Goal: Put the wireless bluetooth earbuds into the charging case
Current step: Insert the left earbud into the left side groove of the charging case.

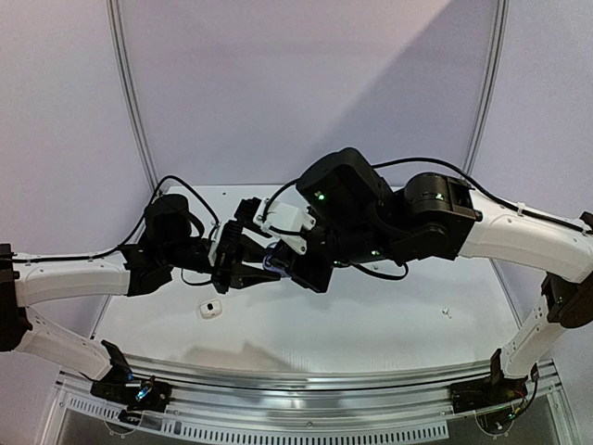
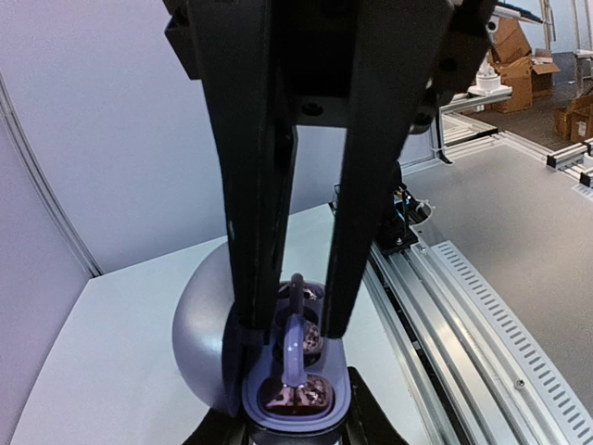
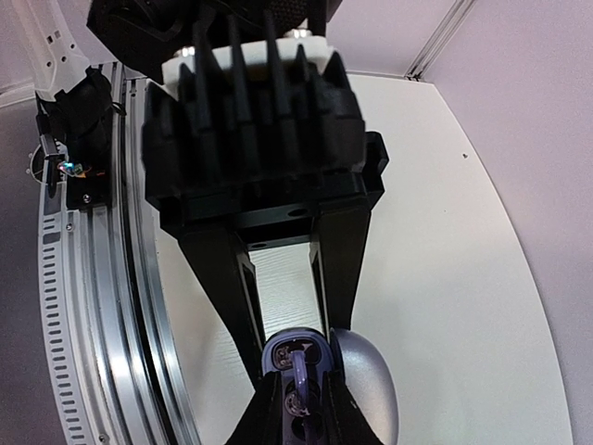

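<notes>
A purple-grey charging case (image 2: pixel 338 394) is held open above the table, its domed lid (image 2: pixel 199 343) swung to the back. My left gripper (image 2: pixel 292 425) is shut on the case from the left. My right gripper (image 2: pixel 295 326) comes from above and is closing on a dark purple earbud (image 2: pixel 295 348), whose lower end sits in a well of the case. In the right wrist view my right gripper (image 3: pixel 304 397) has its fingers either side of the earbud stem (image 3: pixel 302 371) over the case (image 3: pixel 278 350), with the left gripper (image 3: pixel 295 345) behind. In the top view both grippers (image 1: pixel 248 271) (image 1: pixel 285 265) meet at the case (image 1: pixel 274 263).
A small white rounded object (image 1: pixel 211 310), maybe a white case, lies on the table (image 1: pixel 371 324) in front of the left gripper. A tiny white piece (image 1: pixel 447 313) lies at the right. A metal rail (image 1: pixel 306 375) runs along the table's near edge.
</notes>
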### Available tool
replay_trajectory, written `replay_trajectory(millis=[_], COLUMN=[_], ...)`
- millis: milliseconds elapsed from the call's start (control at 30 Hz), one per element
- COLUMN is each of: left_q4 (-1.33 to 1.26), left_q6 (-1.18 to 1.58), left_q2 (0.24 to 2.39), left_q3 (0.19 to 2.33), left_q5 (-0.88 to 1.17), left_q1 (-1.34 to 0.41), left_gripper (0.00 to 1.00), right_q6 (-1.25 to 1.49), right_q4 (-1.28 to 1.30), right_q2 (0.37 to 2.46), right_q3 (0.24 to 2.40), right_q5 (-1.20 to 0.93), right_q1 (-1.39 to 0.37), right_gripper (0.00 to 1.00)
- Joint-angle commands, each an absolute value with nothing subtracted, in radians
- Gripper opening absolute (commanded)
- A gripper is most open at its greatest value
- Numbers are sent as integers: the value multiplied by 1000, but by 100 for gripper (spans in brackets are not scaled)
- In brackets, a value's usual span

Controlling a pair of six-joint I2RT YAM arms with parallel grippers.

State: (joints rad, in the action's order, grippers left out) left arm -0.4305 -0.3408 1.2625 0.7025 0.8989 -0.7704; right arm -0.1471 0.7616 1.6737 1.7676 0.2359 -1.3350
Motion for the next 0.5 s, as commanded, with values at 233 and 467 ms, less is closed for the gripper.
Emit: replay_trajectory(millis=[233, 467], left_q4=[-448, -470], left_q6=[-338, -273], left_q2=[1259, 1259], left_q3=[693, 689], left_q5=[912, 935], left_q1=[-781, -778], left_gripper=[0, 0], right_q6=[-167, -203], right_q4=[762, 666], right_q2=[1697, 1659], right_q3=[1763, 1717], right_q5=[245, 261], right_q1=[-1332, -1333], right_gripper=[3, 0])
